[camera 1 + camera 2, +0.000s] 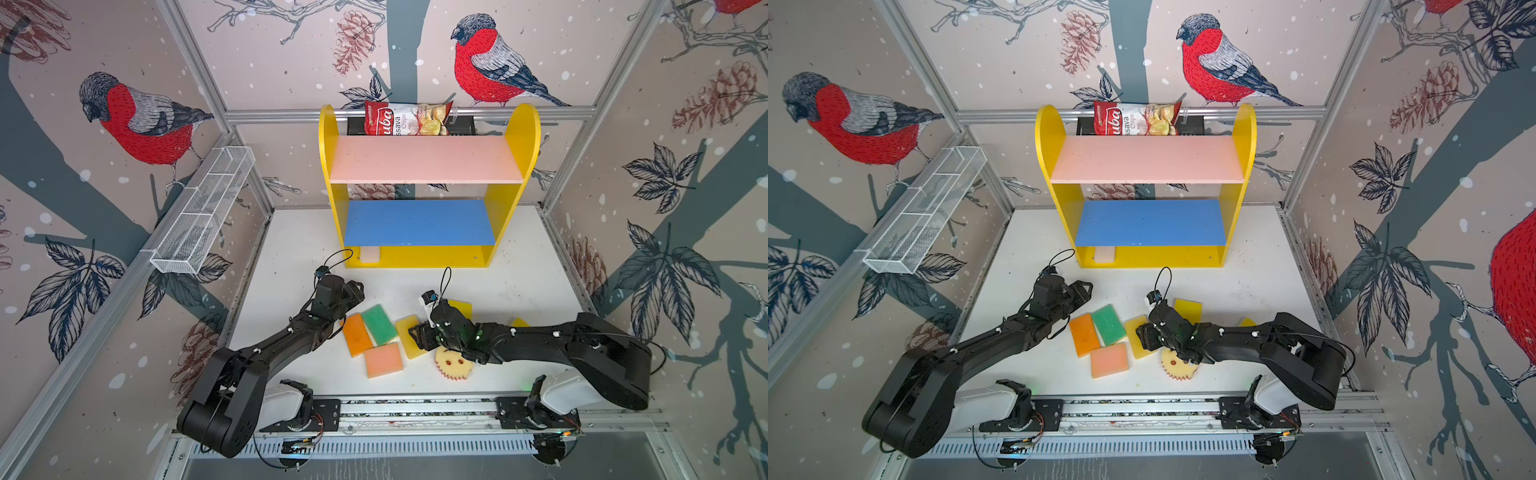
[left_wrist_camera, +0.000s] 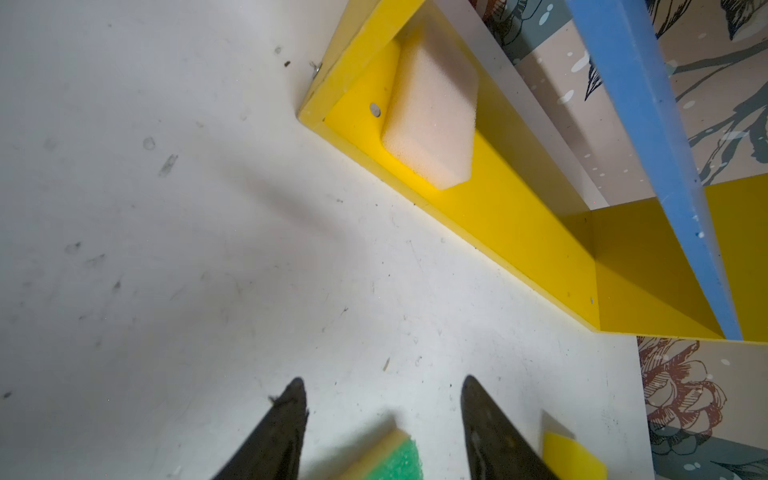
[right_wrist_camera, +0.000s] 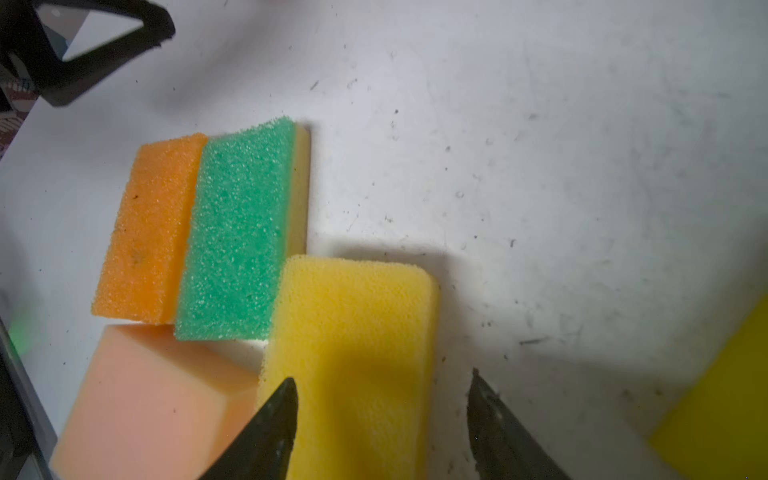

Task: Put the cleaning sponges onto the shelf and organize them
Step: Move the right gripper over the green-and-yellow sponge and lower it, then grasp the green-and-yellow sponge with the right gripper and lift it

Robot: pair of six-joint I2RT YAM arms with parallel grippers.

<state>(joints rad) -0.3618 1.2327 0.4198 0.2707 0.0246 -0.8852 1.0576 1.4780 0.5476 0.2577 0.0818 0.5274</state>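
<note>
Cleaning sponges (image 1: 379,324) lie clustered on the white tabletop (image 1: 519,282) in both top views, on the near side of the three-level yellow wooden shelf (image 1: 326,166). One cream foam block (image 1: 370,254) sits at the left end of the shelf base, leaving room for a row. Left wrist view: the left gripper (image 2: 383,379) stands open and empty, facing that block. Right wrist view: the right gripper (image 3: 383,375) hangs open over the yellow rectangular foam sponge (image 3: 353,316), apparently positioned for a grasp.
</note>
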